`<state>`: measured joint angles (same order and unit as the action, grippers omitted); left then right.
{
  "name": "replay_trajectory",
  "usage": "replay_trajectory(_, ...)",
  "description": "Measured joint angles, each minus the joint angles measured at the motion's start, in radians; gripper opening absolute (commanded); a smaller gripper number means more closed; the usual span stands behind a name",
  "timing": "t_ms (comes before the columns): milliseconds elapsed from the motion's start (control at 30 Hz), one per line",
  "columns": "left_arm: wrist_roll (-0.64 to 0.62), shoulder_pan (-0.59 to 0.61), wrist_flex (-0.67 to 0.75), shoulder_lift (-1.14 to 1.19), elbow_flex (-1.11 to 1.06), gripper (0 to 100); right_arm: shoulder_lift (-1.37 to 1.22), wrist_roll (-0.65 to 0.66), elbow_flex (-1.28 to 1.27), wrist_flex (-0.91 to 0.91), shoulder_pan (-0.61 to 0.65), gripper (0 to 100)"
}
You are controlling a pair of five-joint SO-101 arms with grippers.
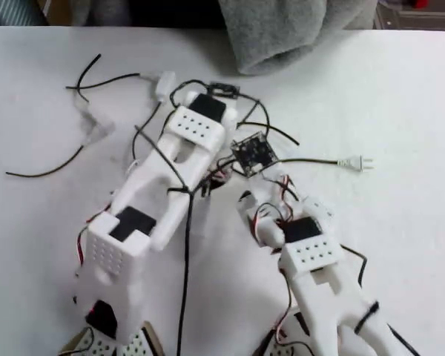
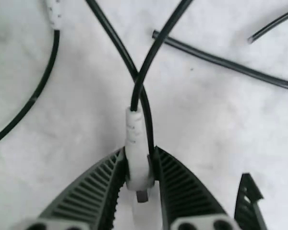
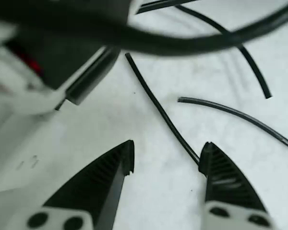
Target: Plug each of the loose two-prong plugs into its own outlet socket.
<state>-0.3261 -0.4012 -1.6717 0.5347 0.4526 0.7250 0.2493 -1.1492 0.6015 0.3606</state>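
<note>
L gripper (image 2: 138,154): fingers pressed together on a white plug (image 2: 133,134), pinching it across its sides. Plug body is slim, elongate and matte white, w/ a narrower collar at the far end where its black cord (image 2: 143,72) exits. A small grey metal part shows at the near end, between the finger roots; too little is visible to ID it as a prong. The cord runs away from the gripper and crosses a second black cord (image 2: 110,33) just beyond the plug. Plug pos.: low over the white table (image 2: 221,124), approx. in line w/ the gripper axis; contact w/ the table cannot be determined. R gripper (image 3: 165,160): fingers spread wide, nothing between them. A thin black lead (image 3: 156,103) lies on the table and runs up to one fingertip. High view: L arm (image 1: 156,200) and R arm (image 1: 304,245) extend side by side toward table centre, wrists close together. A loose plug (image 1: 354,162) lies flat on the table on the R side, well apart from both arms. It is white, w/ two bare prongs pointing away from the arms and a black cord trailing back toward the wrists. A white connector body (image 1: 163,84) lies beyond the L arm's wrist, and a paler one (image 1: 96,130) near it; plug or socket cannot be determined for either. Grey cloth (image 1: 282,30) lies at the far table edge.
</note>
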Motion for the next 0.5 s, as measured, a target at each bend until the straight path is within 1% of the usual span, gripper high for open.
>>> replay_trajectory(133, -0.014, 0.000, 0.002, 0.000, 0.117, 2, 0.146, -0.038, -0.068, -0.015, 0.000, 22.7)
replay_trajectory(233, -0.078, 0.000, 0.002, 0.000, 0.157, 3, 0.247, -0.041, -0.155, -0.086, -0.017, 22.6)
replay_trajectory(333, -0.092, 0.000, 0.002, 0.000, 0.138, 2, 0.302, -0.057, -0.203, -0.133, -0.044, 22.4)
replay_trajectory(400, -0.097, 0.000, 0.002, 0.000, 0.109, 2, 0.313, -0.089, -0.204, -0.147, -0.066, 22.4)
replay_trajectory(500, -0.097, 0.002, 0.043, 0.000, 0.032, 2, 0.305, -0.143, -0.204, -0.150, -0.110, 22.4)
